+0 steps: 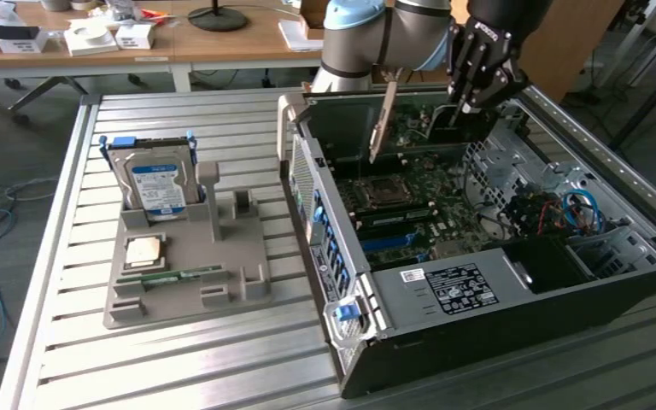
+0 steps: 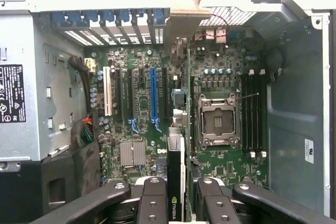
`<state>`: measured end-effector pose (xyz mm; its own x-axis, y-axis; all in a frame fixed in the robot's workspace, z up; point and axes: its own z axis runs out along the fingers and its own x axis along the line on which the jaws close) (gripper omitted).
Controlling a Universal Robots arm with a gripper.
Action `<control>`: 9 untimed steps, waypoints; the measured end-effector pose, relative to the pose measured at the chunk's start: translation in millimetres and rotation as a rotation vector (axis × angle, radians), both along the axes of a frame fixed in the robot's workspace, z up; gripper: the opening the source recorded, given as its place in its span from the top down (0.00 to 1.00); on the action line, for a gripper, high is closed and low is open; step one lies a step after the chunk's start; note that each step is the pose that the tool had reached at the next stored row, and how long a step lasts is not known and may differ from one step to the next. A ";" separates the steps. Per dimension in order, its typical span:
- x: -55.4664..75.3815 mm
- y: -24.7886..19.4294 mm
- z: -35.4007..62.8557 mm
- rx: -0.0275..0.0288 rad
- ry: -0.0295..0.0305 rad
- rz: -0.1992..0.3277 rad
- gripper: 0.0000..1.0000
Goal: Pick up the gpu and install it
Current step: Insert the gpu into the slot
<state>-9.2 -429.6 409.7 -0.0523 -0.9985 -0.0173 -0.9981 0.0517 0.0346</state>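
One firm pinch: gripper [image 1: 471,94] closed on the gpu [image 1: 383,120] by its upper edge. Hangs on edge straight below the fingers [image 2: 152,205], above the motherboard [image 2: 136,129] inside the open computer case [image 1: 645,256], not seated. Runs lengthwise parallel to the blue expansion slot [image 2: 153,95], silver bracket [image 2: 181,17] toward the rear openings [image 2: 105,24].

The gpu [image 2: 177,182] is shown green with a silver bracket [image 2: 184,22], the gripper [image 2: 181,195] black. The motherboard [image 2: 142,129] is rendered green, with one blue slot [image 2: 153,95] and one white slot [image 2: 107,92]. The hard drive [image 1: 155,184] is labelled blue and white.
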 end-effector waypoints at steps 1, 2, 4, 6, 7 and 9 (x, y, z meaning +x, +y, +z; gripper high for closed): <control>0.0 -0.4 -0.3 0.0012 -0.0010 0.003 0.73; 0.0 -0.9 -0.7 0.0024 -0.0020 0.006 0.73; 0.1 -1.8 -1.7 0.0041 -0.0033 0.011 0.73; 0.0 -2.2 -2.1 0.0041 -0.0035 0.013 0.73; 0.0 -2.2 -2.2 0.0041 -0.0035 0.013 0.73; 0.0 -2.2 -2.1 0.0040 -0.0036 0.013 0.73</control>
<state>-9.2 -431.8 407.6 -0.0394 -0.9990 -0.0215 -0.9988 0.0387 0.0313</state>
